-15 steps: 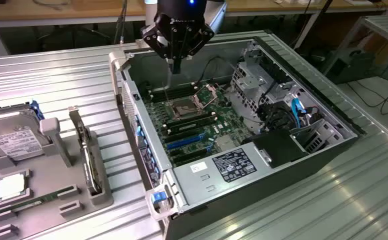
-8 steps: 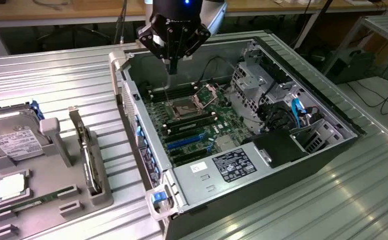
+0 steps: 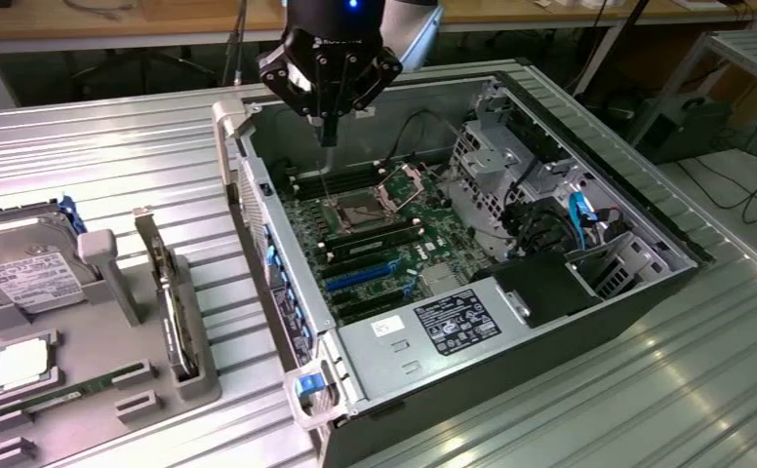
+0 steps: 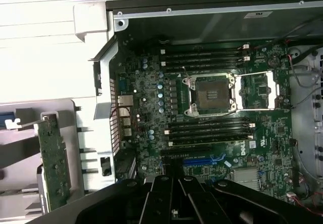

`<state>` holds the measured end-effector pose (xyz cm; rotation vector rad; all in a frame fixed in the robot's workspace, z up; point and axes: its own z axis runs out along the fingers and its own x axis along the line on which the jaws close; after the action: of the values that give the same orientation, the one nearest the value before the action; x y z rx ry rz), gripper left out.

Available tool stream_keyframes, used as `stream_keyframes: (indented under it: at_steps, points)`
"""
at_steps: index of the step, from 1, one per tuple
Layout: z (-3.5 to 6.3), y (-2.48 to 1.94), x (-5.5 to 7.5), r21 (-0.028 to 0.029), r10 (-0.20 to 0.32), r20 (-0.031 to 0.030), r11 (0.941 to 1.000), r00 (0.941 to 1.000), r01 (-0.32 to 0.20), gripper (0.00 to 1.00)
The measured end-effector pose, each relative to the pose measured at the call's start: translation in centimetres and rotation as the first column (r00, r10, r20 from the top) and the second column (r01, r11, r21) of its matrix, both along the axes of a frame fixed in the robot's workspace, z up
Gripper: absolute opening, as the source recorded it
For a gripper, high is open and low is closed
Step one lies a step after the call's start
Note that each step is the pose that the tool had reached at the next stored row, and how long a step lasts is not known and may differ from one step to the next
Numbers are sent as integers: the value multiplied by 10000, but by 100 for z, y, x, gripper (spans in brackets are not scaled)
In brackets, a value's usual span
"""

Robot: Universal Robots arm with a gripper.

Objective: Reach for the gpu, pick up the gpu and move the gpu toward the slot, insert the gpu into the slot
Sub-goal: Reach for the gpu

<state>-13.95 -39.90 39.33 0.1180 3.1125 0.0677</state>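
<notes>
Your jaws are closed together and empty, poised above the open computer case (image 3: 251,185), over the motherboard (image 3: 392,249). The gpu (image 3: 168,288) stands on edge in the grey holder (image 3: 203,382) on the surface (image 3: 93,136). It is beside the case on the exterior view's left, well apart from the jaws.

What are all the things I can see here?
table: one, silver, ribbed, under everything
computer case: one, black and silver, open, on the table
motherboard: one, green, inside the case
holder: one, grey, exterior view's left of the case
gpu: one, dark, on edge in the holder
hard drive: one, silver, white label, in the holder
processor chip: one, silver, flat in the holder
memory stick: one, green, flat in the holder
gripper: one, black, shut and empty, above the open case
</notes>
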Motion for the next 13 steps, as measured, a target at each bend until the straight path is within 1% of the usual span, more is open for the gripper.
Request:
stream_keyframes:
  at_steps: [13]
  points:
    - [0, 0, -144, 0, 0, 0, 10000, 10000, 0, 11]
